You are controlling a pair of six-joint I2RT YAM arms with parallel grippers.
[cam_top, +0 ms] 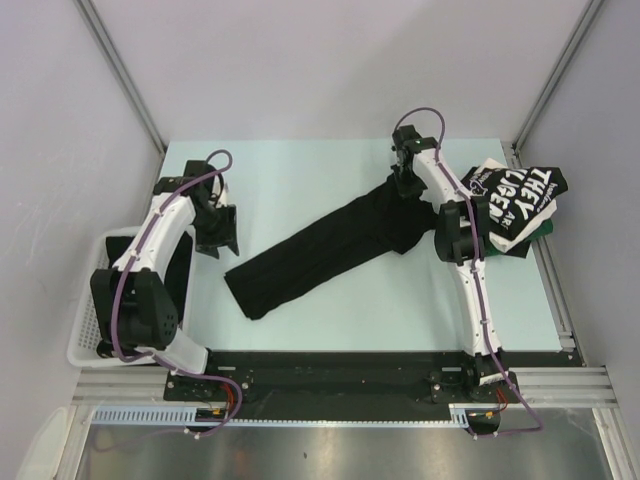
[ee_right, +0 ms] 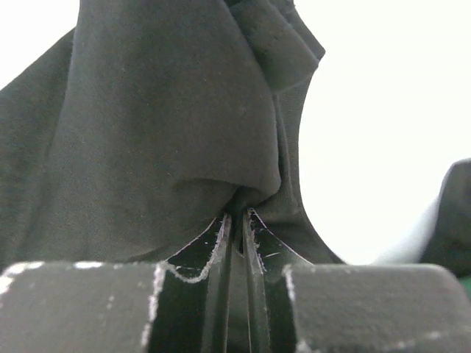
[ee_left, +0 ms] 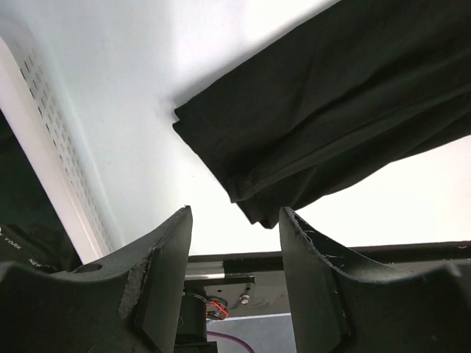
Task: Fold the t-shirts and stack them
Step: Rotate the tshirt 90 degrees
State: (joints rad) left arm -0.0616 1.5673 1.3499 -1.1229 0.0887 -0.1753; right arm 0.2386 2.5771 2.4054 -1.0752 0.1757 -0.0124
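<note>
Two tools: right tool (ee_right: 235,218) pinches black t-shirt (cam_top: 310,255) (fabric bunched); left tool (ee_left: 234,220) spread wide, empty.

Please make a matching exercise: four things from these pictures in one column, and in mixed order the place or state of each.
Things:
1 plain black t-shirt
2 lettered t-shirt
3 basket
4 left gripper

Places or states:
A open, holding nothing
B at the left edge of the table
C stretched across the middle, pinched by the right gripper
D lying at the right edge

Pairs: 1-C, 2-D, 3-B, 4-A
</note>
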